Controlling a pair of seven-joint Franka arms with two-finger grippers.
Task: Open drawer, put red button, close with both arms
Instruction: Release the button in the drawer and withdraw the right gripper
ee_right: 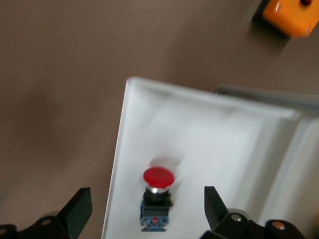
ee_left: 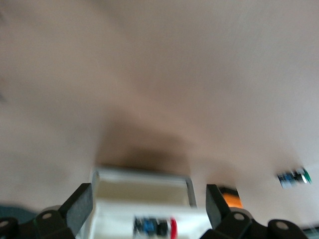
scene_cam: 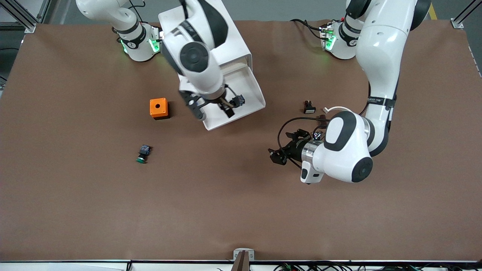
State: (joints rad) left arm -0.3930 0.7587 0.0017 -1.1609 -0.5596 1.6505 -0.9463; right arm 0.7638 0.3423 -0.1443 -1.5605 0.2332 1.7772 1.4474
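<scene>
The red button (scene_cam: 238, 100) lies in the open white drawer (scene_cam: 256, 90), which is pulled out of its white cabinet (scene_cam: 233, 45). My right gripper (scene_cam: 212, 111) is open and empty high over the drawer, with the button between its spread fingers in the right wrist view (ee_right: 157, 191). My left gripper (scene_cam: 285, 146) is open and empty, high over the table toward the left arm's end, and points at the drawer front. The left wrist view shows the drawer (ee_left: 144, 186) and the button (ee_left: 157, 226) in it.
An orange box (scene_cam: 159, 108) stands beside the cabinet toward the right arm's end. A green-capped button (scene_cam: 143, 153) lies nearer the front camera than the box. A small black-and-white part (scene_cam: 309, 107) lies by the left arm.
</scene>
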